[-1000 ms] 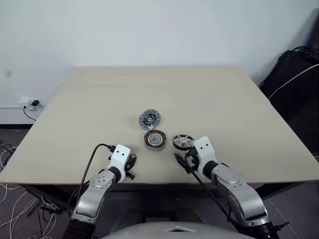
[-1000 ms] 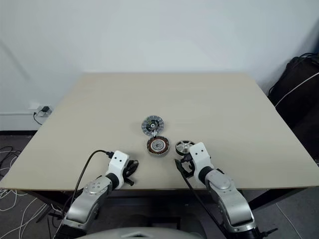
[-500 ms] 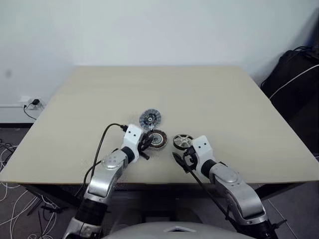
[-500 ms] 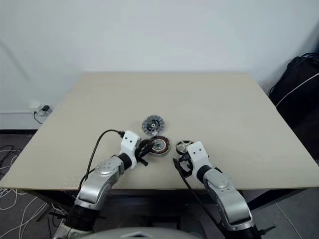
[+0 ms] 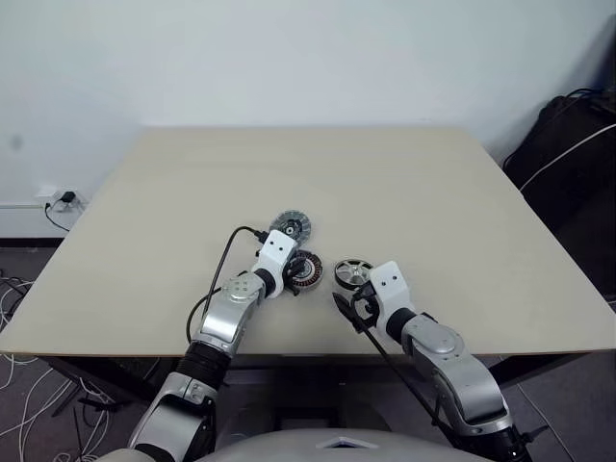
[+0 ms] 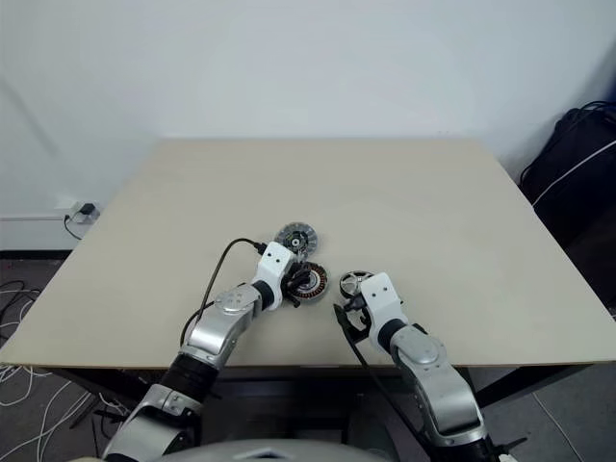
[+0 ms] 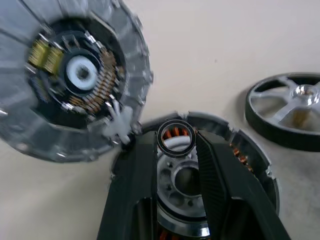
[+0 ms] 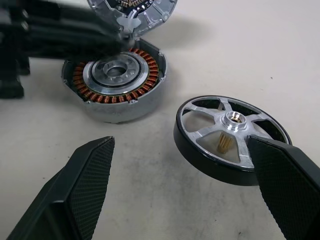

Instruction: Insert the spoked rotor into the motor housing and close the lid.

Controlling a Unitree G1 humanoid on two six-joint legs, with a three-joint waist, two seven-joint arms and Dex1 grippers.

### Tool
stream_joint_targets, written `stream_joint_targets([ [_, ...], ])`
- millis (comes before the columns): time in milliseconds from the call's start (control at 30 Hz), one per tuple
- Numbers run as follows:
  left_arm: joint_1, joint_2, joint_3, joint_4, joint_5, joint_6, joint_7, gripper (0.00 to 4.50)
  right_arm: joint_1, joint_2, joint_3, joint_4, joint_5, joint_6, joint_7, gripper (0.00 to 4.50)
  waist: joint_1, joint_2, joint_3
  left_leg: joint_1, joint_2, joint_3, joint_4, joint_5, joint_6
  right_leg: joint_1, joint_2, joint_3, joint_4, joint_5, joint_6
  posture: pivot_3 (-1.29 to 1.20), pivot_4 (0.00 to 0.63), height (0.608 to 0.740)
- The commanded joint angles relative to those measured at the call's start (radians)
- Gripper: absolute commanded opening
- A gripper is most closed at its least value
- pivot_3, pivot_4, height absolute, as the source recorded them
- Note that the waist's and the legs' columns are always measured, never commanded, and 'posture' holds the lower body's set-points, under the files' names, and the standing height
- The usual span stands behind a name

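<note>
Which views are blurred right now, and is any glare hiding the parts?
Left wrist view: the lid is smeared, the motor housing sharper. Right wrist view: the left gripper blurs; the spoked rotor is crisp, with mild shine at its hub. Eye views: even light, soft shadows.

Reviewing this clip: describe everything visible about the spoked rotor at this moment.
The spoked rotor is a shiny silver wheel with a thick dark rim, six flat spokes, dark gaps between them and a small brass-coloured toothed shaft under its raised hub. It looks like machined metal. It lies flat on the tan table, apart from the motor housing beside it. Nothing grips it: the right claw stands open just short of it, one finger's tip overlapping its rim in the wrist view.
</note>
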Motion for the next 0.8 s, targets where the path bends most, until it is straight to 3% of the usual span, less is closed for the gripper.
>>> stream_joint_targets([
  [33, -0.033, -0.017, 0.000, 0.031, 0.000, -0.040, -0.018, 0.76, -0.013, 0.004, -0.009, -0.033, 0.000, -0.018, -0.004, 4.50, 0.000, 0.000, 0.000, 0.000, 0.000, 0.000, 0.000, 0.000, 0.000, 0.000, 0.000, 0.000, 0.000, 0.000, 0.000, 0.00, 0.000, 0.740],
  [200, -0.030, -0.025, -0.001, 0.058, 0.005, -0.049, -0.030, 0.76, -0.012, 0.008, -0.013, -0.035, 0.003, -0.022, -0.003, 4.50, 0.000, 0.000, 0.000, 0.000, 0.000, 0.000, 0.000, 0.000, 0.000, 0.000, 0.000, 0.000, 0.000, 0.000, 0.000, 0.00, 0.000, 0.740],
  [400, -0.018, -0.036, 0.027, 0.008, -0.019, -0.082, -0.025, 2.75, -0.014, 0.007, -0.012, -0.035, 0.003, -0.021, 0.002, 4.50, 0.000, 0.000, 0.000, 0.000, 0.000, 0.000, 0.000, 0.000, 0.000, 0.000, 0.000, 0.000, 0.000, 0.000, 0.000, 0.00, 0.000, 0.740],
  [533, 0.010, -0.039, 0.040, -0.091, -0.047, -0.083, -0.036, 2.75, -0.018, 0.006, -0.011, -0.035, 0.005, -0.021, 0.006, 4.50, -0.001, 0.000, 0.000, -0.001, 0.000, 0.000, 0.000, 0.000, 0.000, 0.000, -0.001, 0.000, 0.000, 0.000, 0.000, 0.00, 0.000, 0.740],
  [633, 0.039, -0.032, 0.042, -0.160, -0.060, -0.065, -0.038, 2.09, -0.022, 0.007, -0.008, -0.034, 0.008, -0.020, 0.012, 4.50, -0.002, 0.000, 0.000, -0.001, 0.000, 0.000, 0.000, 0.000, 0.000, 0.000, -0.001, 0.000, 0.000, 0.000, 0.000, 0.00, 0.000, 0.740],
  [733, 0.079, -0.016, 0.043, -0.227, -0.056, -0.055, -0.031, 1.08, -0.031, 0.010, -0.003, -0.033, 0.012, -0.014, 0.016, 4.50, -0.003, 0.000, 0.000, -0.001, 0.000, 0.000, 0.000, 0.000, 0.000, 0.000, -0.001, 0.000, 0.000, 0.000, 0.000, 0.00, 0.000, 0.740],
  [800, 0.112, 0.000, 0.046, -0.270, -0.058, -0.048, -0.032, 0.46, -0.042, 0.015, 0.000, -0.027, 0.011, -0.007, 0.016, 4.11, -0.004, 0.000, 0.000, -0.001, 0.000, 0.000, 0.000, 0.000, 0.000, 0.000, -0.001, 0.000, 0.001, 0.000, 0.000, 0.00, 0.000, 0.740],
])
